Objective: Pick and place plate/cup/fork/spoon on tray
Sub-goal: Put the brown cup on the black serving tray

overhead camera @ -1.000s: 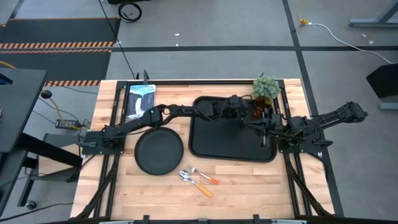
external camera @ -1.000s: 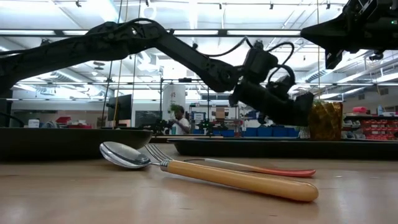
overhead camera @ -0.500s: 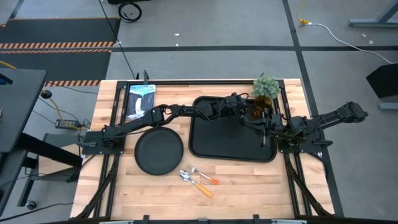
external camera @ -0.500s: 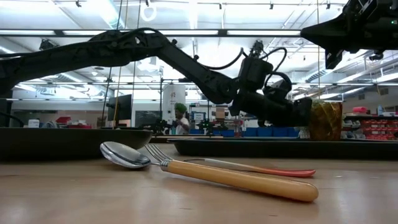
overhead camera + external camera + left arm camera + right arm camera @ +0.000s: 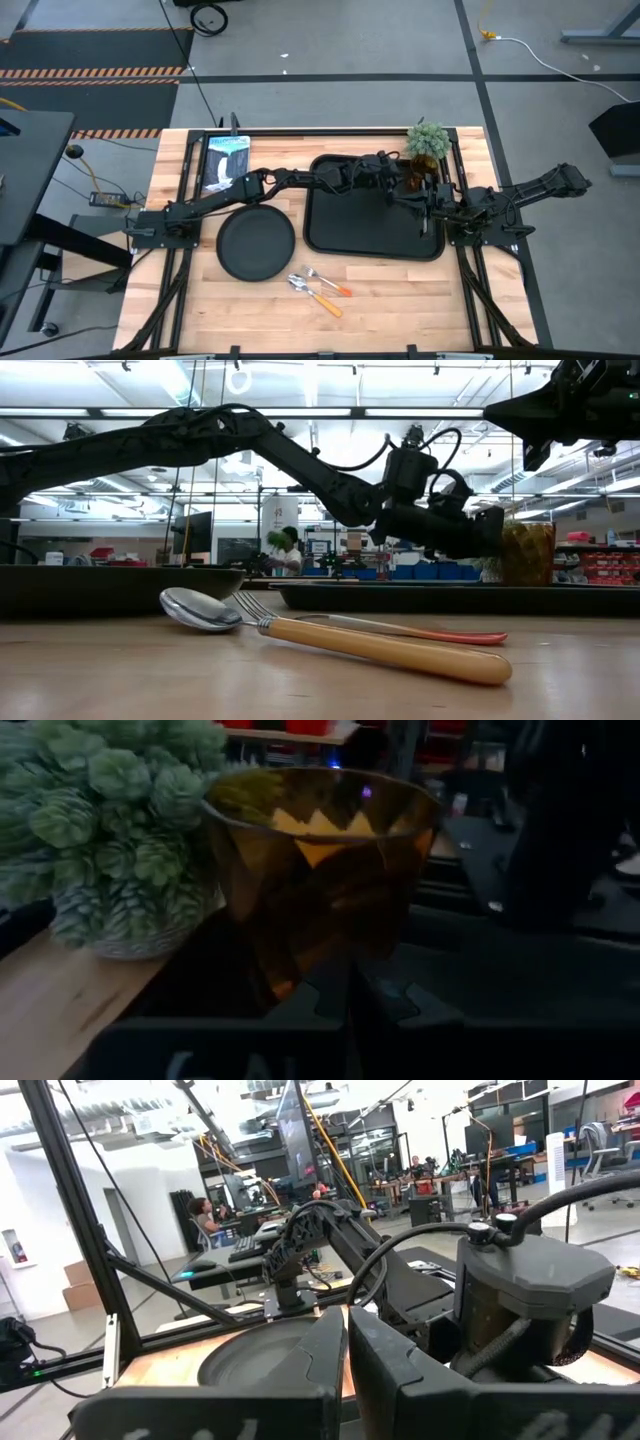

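The amber cup stands upright on its base in the far right part of the black tray, beside the plant. My left gripper reaches across the tray, shut, with its tips right at the cup's side. My right gripper hangs shut and empty over the tray's right rim. The black plate lies flat on the table left of the tray. The fork and spoon lie side by side on the table near the front. My left gripper comes nearly level from the table's left, its shut fingertips at the cup's wall. I cannot tell whether they touch it. The cup stands upright on the tray.
A fuzzy green plant in a pot stands on the wood just behind the cup. A blue-and-white packet lies at the far left. Black frame rails run along the table's sides. People show in the room beyond.
My left gripper has moved toward the table's right edge, closing on the cup, and has tipped from slanting downward to nearly level.
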Controlling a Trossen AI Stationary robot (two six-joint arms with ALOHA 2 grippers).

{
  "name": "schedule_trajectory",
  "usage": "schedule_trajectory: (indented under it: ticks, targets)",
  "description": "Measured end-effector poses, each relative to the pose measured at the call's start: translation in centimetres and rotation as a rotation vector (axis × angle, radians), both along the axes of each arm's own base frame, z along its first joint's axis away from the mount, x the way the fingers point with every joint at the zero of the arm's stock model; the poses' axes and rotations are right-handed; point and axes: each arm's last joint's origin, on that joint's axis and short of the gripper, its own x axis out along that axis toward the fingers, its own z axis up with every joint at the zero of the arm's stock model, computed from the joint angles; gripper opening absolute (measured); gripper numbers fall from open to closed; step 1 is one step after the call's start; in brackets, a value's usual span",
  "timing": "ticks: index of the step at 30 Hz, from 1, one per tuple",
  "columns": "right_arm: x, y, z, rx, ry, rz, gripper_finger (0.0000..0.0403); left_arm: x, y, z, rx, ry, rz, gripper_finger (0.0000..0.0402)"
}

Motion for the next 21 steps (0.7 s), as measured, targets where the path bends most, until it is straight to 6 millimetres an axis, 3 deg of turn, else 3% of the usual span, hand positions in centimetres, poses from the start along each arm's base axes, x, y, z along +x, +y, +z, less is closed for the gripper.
schedule_trajectory:
  ticks: [4,9,17,21]
  targets:
    - [0.0,0.0,0.0,0.000,0.000,0.000,0.0027,-0.3,0.3,-0.3,0.012,0.079,-0.001,0.0011]
    - [0.0,0.0,0.0,0.000,0.000,0.000,0.0027,-0.9,1.1,1.1,-0.003,0.185,0.007,0.0009]
    - [0.0,0.0,0.0,0.000,0.000,0.000,0.0027,-2.3,0.3,5.7,0.067,0.217,0.035,0.0003]
    - [0.0,0.0,0.0,0.000,0.001,0.000,0.0027,-4.4,0.4,8.2,0.077,0.173,0.058,0.0002]
